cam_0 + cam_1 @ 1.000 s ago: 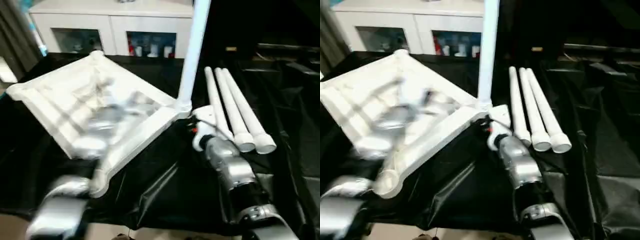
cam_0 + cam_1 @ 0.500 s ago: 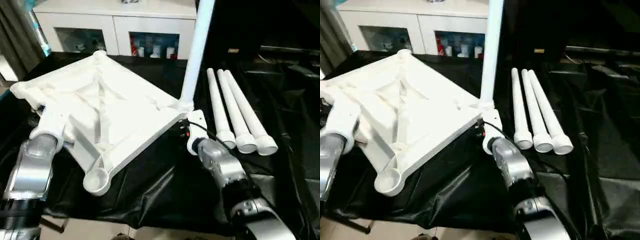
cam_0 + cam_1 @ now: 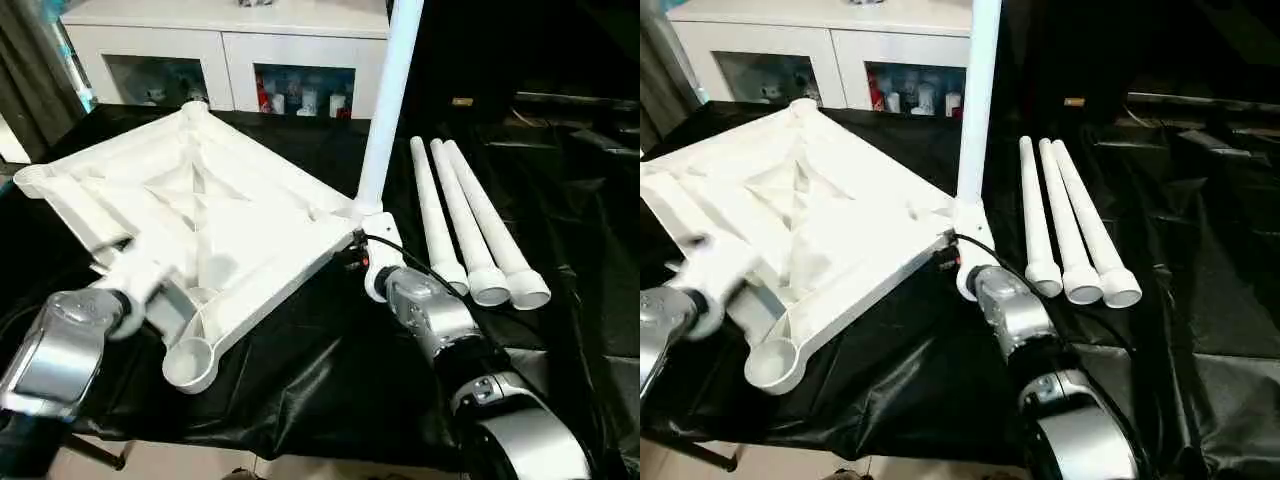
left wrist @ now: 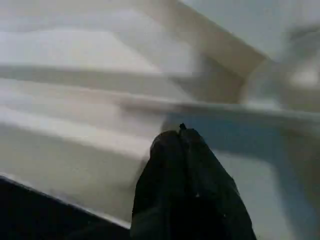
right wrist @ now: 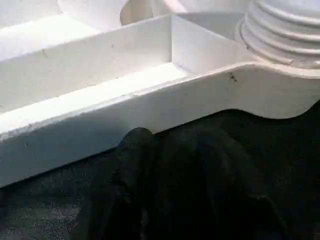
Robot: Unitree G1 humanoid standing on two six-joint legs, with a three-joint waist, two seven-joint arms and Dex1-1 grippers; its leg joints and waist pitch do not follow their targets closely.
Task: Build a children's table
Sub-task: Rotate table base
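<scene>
Lying upside down on the black-draped bench, the top (image 3: 200, 215) has its ribbed underside up so you can reach the corner sockets; one leg (image 3: 388, 100) already stands upright in the far-right socket, and three spare legs (image 3: 470, 225) lie side by side toward the bench's right edge. Your left gripper (image 4: 182, 137) has its fingers pressed together, tip against the top's near-left rim, probably to drag it round. Your right gripper (image 5: 165, 145) sits just beside the rim below the fitted leg; you can't tell how wide its fingers stand.
</scene>
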